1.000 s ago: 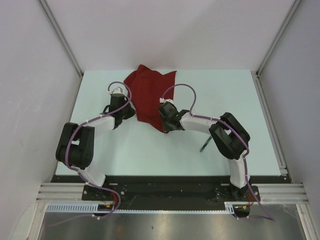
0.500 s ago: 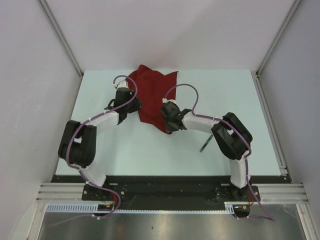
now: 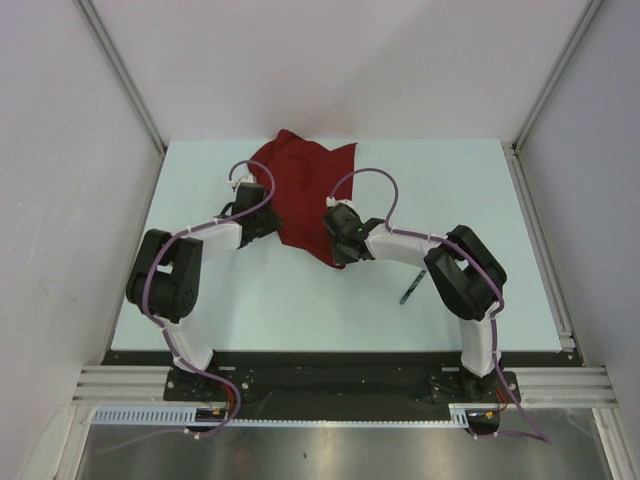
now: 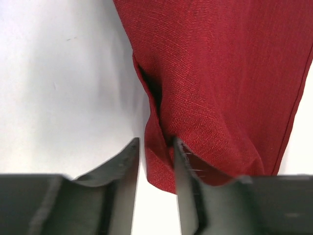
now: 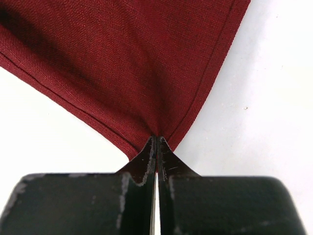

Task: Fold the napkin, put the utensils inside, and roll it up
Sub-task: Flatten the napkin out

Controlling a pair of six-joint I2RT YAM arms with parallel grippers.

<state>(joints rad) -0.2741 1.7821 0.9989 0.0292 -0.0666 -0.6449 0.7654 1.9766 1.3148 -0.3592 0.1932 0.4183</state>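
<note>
- Near edge: both arm bases are bolted to the black mounting rail (image 3: 330,375). The pale table (image 3: 260,310) begins just beyond it.
- Room to move: I see bare tabletop between the two bent arms across the near half, and a broad bare stretch at far right. White walls (image 3: 60,200) close in on both sides and at the back.
- A utensil (image 3: 410,291), slim and dark, lies on the table by the right arm's elbow, partly hidden under it. I cannot tell which kind it is.
- Right gripper (image 5: 156,140): jaws pressed together, pinching the near corner of the napkin (image 3: 300,185). The cloth draws to a point at the fingertips, with hems running away on both sides.
- Left gripper (image 4: 155,144): jaws part-way apart, with a clear gap between them. The napkin's folded left edge sits in that gap. One finger (image 4: 188,171) overlaps the cloth and the other is over bare table. I see no pinch.
- The napkin lies at far centre of the table, dark red and rumpled, narrowing toward the pinched near corner. Its far edge reaches the table's far edge, close to the back wall.
</note>
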